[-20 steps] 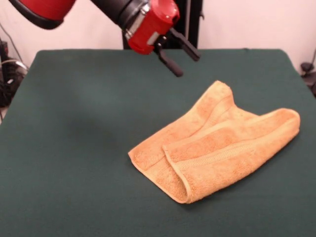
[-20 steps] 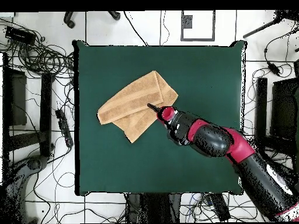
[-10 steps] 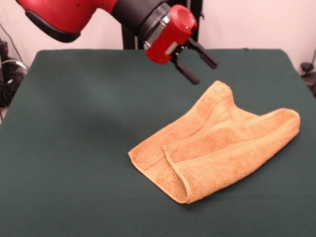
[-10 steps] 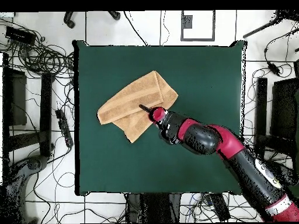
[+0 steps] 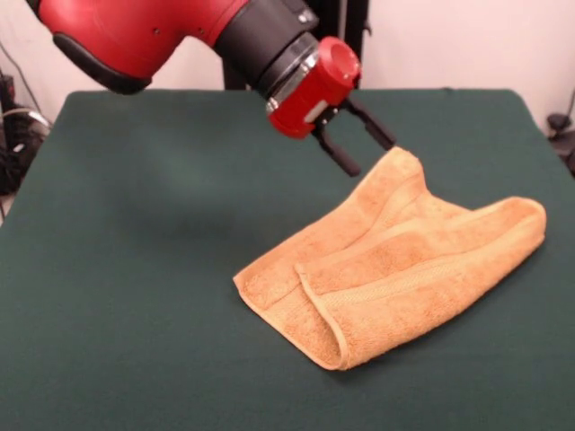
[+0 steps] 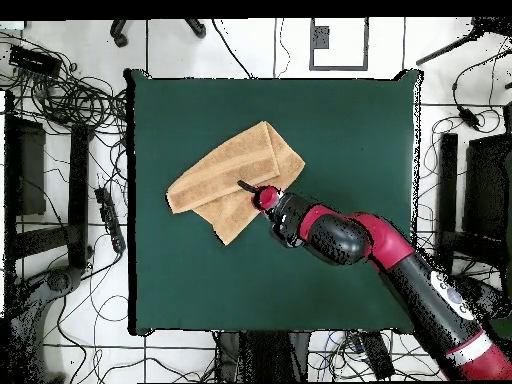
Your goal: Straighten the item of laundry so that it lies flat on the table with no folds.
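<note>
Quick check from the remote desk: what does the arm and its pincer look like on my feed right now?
The arm has a glossy red shell with a black underside trim, then a black cylindrical wrist section with a silver ring. It ends in a red round cap. The pincer is two slim black fingers spread apart. In the overhead view, the arm shows the same red and black segments.

Your arm [image 5: 153, 31] reaches in from the upper left of the front view, its red shell running into a black wrist and a red end cap, all angled down and to the right. Your gripper [image 5: 366, 150] points the same way with its two black fingers [image 5: 338, 154] spread apart and nothing between them. From overhead, your gripper [image 6: 247, 186] shows as a short dark tip beyond the red cap.
</note>
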You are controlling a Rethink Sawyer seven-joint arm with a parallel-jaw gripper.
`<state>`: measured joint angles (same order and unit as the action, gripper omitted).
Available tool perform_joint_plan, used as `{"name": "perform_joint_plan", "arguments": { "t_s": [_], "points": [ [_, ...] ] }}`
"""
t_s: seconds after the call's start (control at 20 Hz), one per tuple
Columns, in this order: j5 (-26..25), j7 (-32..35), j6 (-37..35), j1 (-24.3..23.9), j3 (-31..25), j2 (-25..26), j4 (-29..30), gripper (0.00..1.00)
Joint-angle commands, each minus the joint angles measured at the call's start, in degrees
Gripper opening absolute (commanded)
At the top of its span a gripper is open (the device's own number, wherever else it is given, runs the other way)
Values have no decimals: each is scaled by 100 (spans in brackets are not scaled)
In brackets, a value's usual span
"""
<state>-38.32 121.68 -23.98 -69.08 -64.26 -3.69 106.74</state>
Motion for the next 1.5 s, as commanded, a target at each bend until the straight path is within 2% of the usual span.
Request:
{"name": "perform_joint_plan", "arguments": {
  "t_s": [0.05, 0.25, 0.45, 0.55, 0.85, 1.0, 1.25, 1.5],
  "points": [
    [-768, -2194, -698, 156, 708, 188, -867, 100],
    [-1007, -2115, -913, 221, 850, -109, -842, 100],
    [-1306, -1733, -1004, 551, 1106, -570, -860, 100],
    [-1273, -1737, -1105, 578, 1112, -569, -847, 100],
    [-620, -1398, -1610, 530, 954, -611, -488, 100],
    [-660, -1202, -1450, 599, 962, -528, -412, 100],
    [-486, -511, -1059, 683, 953, -410, -67, 100],
    [-702, -308, -671, 795, 1081, -383, 113, 100]
  ]
}}
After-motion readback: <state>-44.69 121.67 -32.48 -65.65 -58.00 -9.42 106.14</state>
